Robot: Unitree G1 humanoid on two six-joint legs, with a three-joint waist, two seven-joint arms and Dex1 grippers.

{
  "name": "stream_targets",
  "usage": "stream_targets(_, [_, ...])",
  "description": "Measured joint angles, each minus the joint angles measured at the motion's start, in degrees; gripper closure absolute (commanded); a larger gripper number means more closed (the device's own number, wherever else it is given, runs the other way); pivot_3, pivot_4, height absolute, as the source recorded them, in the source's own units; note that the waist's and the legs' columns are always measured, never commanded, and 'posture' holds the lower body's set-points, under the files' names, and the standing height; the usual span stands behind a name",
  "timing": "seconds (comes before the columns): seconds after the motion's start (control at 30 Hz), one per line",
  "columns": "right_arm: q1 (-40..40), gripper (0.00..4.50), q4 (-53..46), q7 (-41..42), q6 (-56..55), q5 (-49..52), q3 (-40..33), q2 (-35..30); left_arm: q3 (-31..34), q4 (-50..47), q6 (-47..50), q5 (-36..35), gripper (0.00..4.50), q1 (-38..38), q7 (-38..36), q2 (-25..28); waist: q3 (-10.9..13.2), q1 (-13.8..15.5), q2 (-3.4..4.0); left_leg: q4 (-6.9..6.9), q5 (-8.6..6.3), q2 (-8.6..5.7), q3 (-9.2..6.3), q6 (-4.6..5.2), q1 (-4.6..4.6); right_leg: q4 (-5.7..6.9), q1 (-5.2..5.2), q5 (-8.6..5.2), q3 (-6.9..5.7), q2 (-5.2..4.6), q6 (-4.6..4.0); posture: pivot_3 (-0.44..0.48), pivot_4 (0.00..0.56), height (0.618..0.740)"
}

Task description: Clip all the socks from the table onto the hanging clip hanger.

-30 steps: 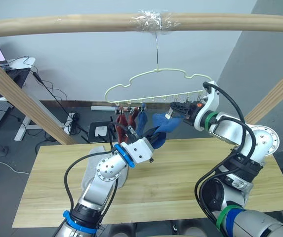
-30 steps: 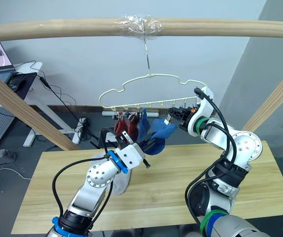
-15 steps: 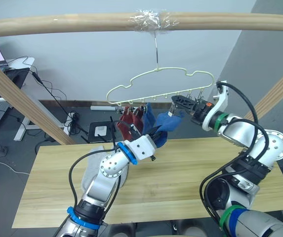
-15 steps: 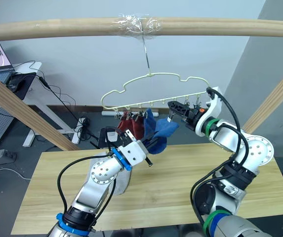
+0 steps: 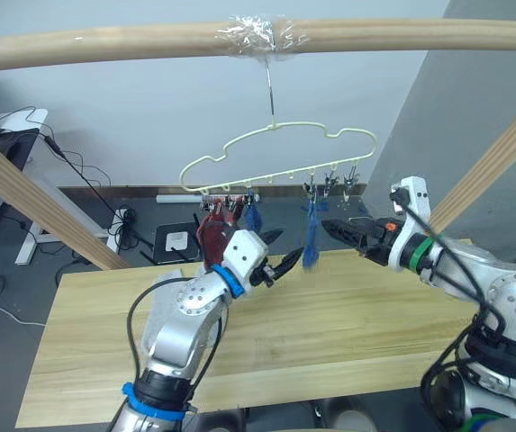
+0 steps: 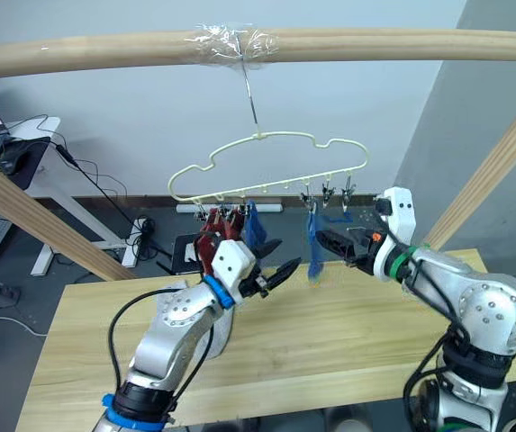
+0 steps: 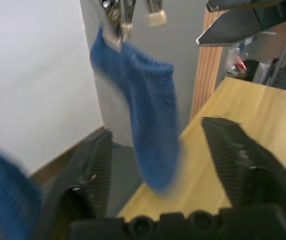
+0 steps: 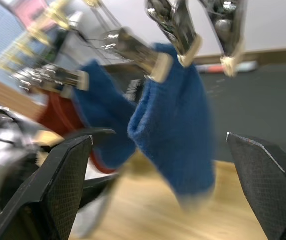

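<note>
Pale yellow clip hanger [image 5: 276, 153] hanging by its hook from the taped wooden beam [image 5: 239, 40] above the table [image 5: 330, 315]. Blue sock [image 5: 311, 238] dangling free from one metal clip near the hanger's right end, held by no gripper. Second blue sock [image 5: 252, 216] and rust red socks [image 5: 211, 229] clipped toward the left end. Light grey sock [image 6: 217, 328] lying on the tabletop, mostly hidden behind the left arm. Left gripper [image 5: 276, 265] spread wide, empty, just left of the dangling sock. Right gripper [image 5: 337, 230] also spread, empty, just right of it.
</note>
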Motion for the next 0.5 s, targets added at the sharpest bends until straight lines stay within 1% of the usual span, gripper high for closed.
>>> stream_targets(0.03, [1.8, 0.00, -0.6, 1.1, -3.1, -2.4, 2.2, -0.9, 0.9, -1.2, 1.7, -1.0, 0.10, 1.3, -0.3, 1.1, 0.0, 0.1, -0.01, 0.02, 0.00, -0.02, 0.00, 0.00, -0.03, 0.01, -0.01, 0.00, 0.01, -0.02, 0.00, -0.075, 0.203, 0.740])
stream_targets(0.07, [2.7, 0.00, -0.9, 1.7, -4.8, -3.8, 3.6, -1.7, 1.4, -2.0, 2.7, -1.7, 0.04, 2.1, -0.5, 1.8, 0.0, 0.2, -0.04, 0.04, 0.00, -0.02, 0.00, 0.00, -0.03, -0.01, -0.01, 0.02, 0.01, -0.02, 0.04, -0.075, 0.203, 0.740])
stream_targets(0.17, [6.0, 0.00, -2.7, 4.3, -12.0, -9.3, 8.2, -4.3, 3.9, -6.5, 8.2, -5.4, 0.04, 4.5, -0.4, 3.4, 0.1, 0.3, -0.09, 0.06, 0.00, -0.03, -0.01, -0.01, -0.05, -0.03, -0.01, 0.04, 0.02, -0.03, 0.08, -0.075, 0.203, 0.740])
stream_targets(0.27, [8.8, 0.00, -3.5, 5.7, -18.4, -15.3, 12.1, -5.7, 5.7, -10.4, 13.9, -8.5, 0.04, 5.0, 0.4, 5.5, 0.1, 0.4, -0.14, 0.05, 0.01, -0.03, -0.04, -0.01, -0.04, -0.01, -0.01, 0.04, -0.01, -0.02, 0.08, -0.064, 0.209, 0.740])
stream_targets(0.33, [9.9, 0.00, -3.8, 6.1, -21.6, -18.6, 14.0, -6.4, 6.0, -11.9, 16.3, -8.8, 0.04, 5.0, 1.0, 6.8, 0.1, 0.4, -0.15, 0.05, 0.01, -0.03, -0.02, -0.01, -0.04, -0.01, -0.01, 0.04, 0.01, -0.02, 0.08, -0.060, 0.211, 0.740])
stream_targets(0.37, [10.8, 0.18, -3.9, 6.1, -24.4, -21.8, 16.0, -7.1, 6.5, -12.7, 18.4, -9.0, 0.01, 4.8, 2.0, 7.4, 0.1, 0.4, -0.19, 0.05, 0.01, -0.03, -0.01, -0.01, -0.03, -0.02, -0.01, 0.04, 0.01, -0.02, 0.08, -0.057, 0.210, 0.740])
stream_targets(0.43, [12.0, 0.57, -3.8, 5.9, -28.1, -25.8, 17.9, -7.0, 8.3, -13.2, 19.5, -9.5, 0.00, 4.8, 3.8, 7.1, 0.2, 0.5, -0.25, 0.05, 0.01, -0.03, -0.02, -0.02, -0.03, -0.02, -0.01, 0.04, 0.01, -0.02, 0.08, -0.052, 0.210, 0.740])
stream_targets(0.47, [12.5, 0.96, -3.7, 5.7, -30.0, -27.9, 18.7, -6.7, 9.5, -14.2, 19.6, -10.0, 0.00, 4.9, 4.6, 6.6, 0.2, 0.5, -0.30, 0.05, 0.01, -0.02, -0.02, -0.03, -0.03, -0.02, -0.02, 0.04, 0.01, -0.03, 0.08, -0.052, 0.210, 0.740])
stream_targets(0.5, [12.7, 1.23, -3.6, 5.1, -31.6, -29.8, 19.6, -6.2, 10.3, -15.5, 19.1, -10.3, 0.00, 5.4, 5.0, 6.4, 0.2, 0.5, -0.32, 0.04, 0.02, -0.02, -0.01, -0.04, -0.03, -0.02, -0.03, 0.04, 0.03, -0.03, 0.08, -0.052, 0.210, 0.740])
